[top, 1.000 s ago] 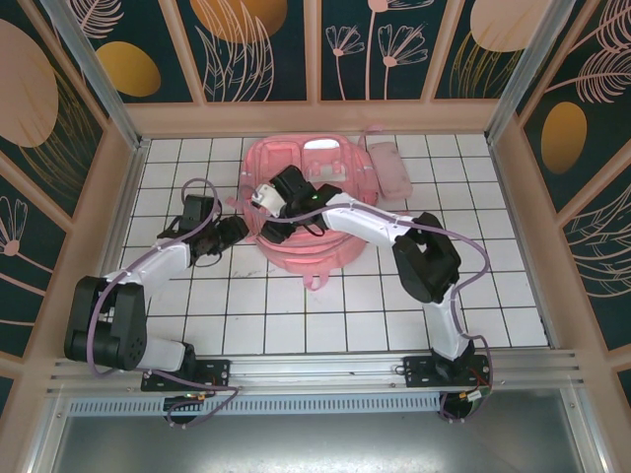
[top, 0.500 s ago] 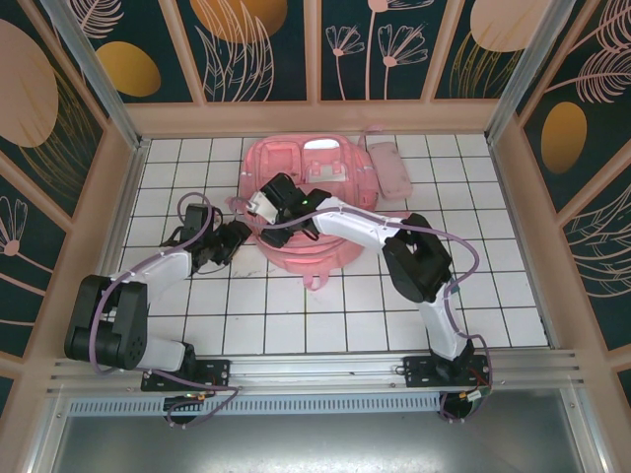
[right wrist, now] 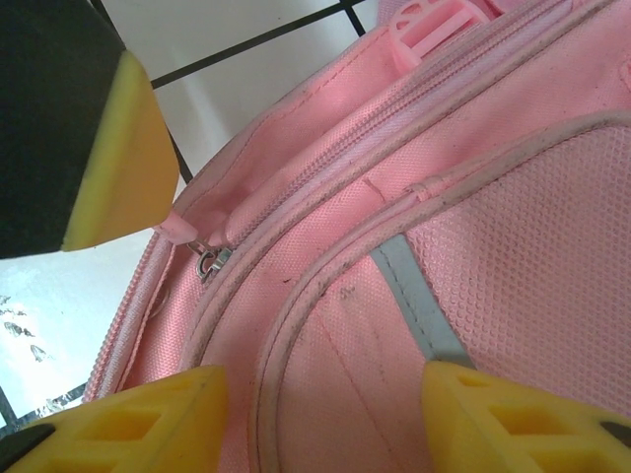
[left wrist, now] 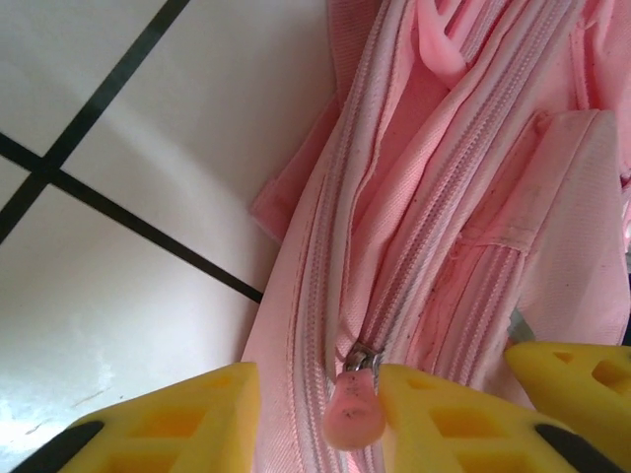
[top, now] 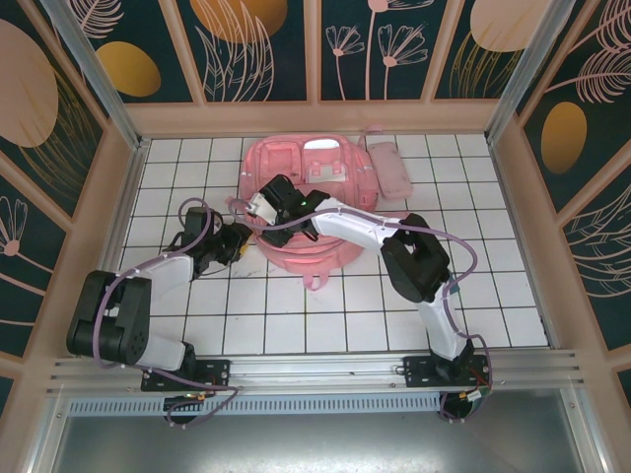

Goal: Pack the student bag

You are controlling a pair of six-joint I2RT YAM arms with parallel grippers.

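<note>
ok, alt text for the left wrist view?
A pink zipper pull sits between the left hand's yellow fingers, at the zipped edge of the pink bag. A white tiled table with dark grout lines lies to the left.

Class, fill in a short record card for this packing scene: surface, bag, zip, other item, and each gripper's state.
surface: white tiled table with dark grid lines
bag: large soft pink fabric backpack, lying flat at the far middle
zip: small pink zipper pull on the backpack's left side
other item: small flat pink pencil pouch, just right of the backpack
left gripper: open, yellow fingers either side of the zipper pull
right gripper: open, above the backpack's front by a grey stripe
</note>
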